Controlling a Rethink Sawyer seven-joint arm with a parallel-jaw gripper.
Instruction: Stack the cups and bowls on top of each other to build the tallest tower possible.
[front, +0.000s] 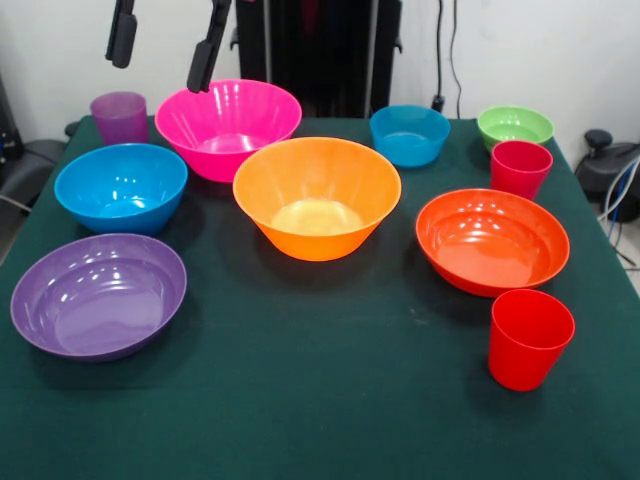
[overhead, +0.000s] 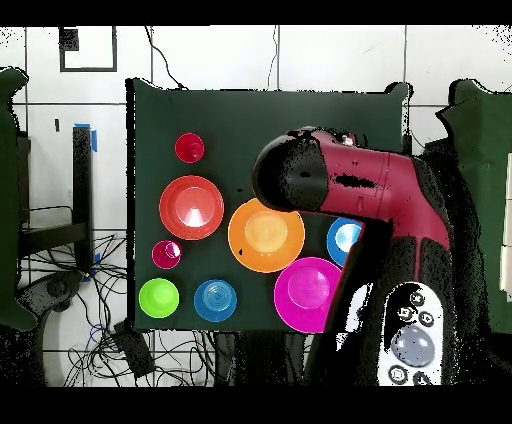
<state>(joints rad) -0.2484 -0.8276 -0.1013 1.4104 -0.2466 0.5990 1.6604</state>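
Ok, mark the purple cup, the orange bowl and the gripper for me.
purple cup (front: 120, 118), front view, on its side wall.
orange bowl (front: 316, 196), front view, on its inside.
gripper (front: 164, 45), front view, midway between its two open fingertips.

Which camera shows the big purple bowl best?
The front view: the purple bowl sits whole and unobstructed at the table's near corner. In the overhead view the arm covers that spot, so the bowl does not show.
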